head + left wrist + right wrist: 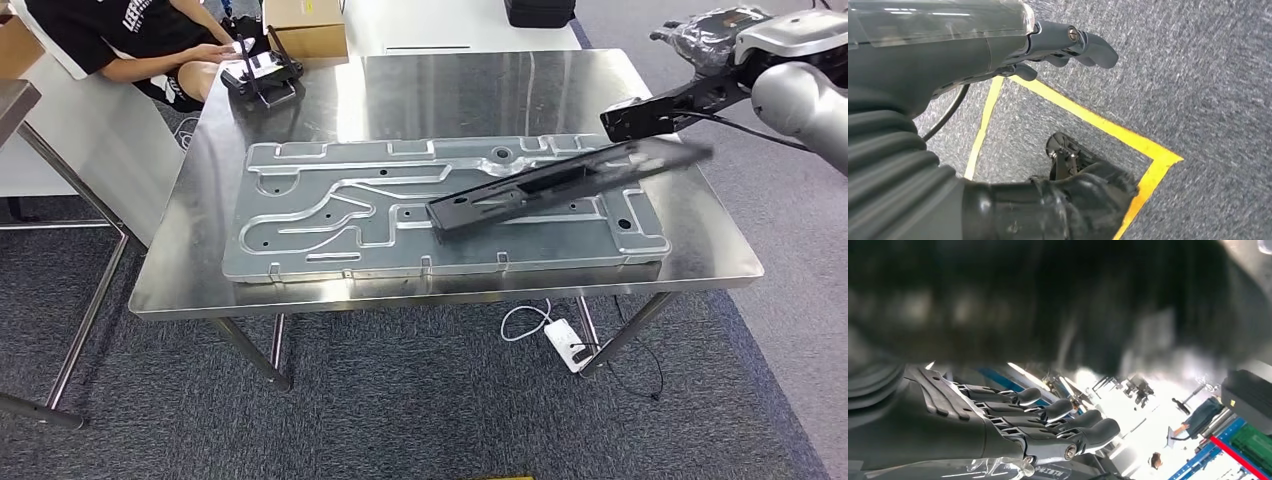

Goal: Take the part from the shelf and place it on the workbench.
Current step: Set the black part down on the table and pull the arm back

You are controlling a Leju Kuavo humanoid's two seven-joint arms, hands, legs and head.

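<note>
Near the robot, the left hand (1073,47) hangs over grey carpet (1208,75) marked with yellow tape (1108,127); its dark fingers are stretched out, only slightly bent, and hold nothing.

Past that stands the workbench (450,90), a polished steel table on thin metal legs. A large stamped aluminium plate (330,215) with raised channels and small holes lies flat on it. The part (560,180), a long black slotted bar, slants across the plate's right half: its near end looks close to the plate, though touch cannot be confirmed, and its far end is motion-blurred and cut off against the arm.

The right hand (645,115) is a dark shape at the bar's upper end. In the right wrist view its fingers (1058,412) lie side by side, stretched out beneath a big blurred dark mass, so whether it grips the part is unclear.

A white power adapter (565,342) and cable lie on the carpet under the table. At the far edge sit a controller (262,72), a cardboard box (305,28) and a seated person (130,40), partly cropped.
</note>
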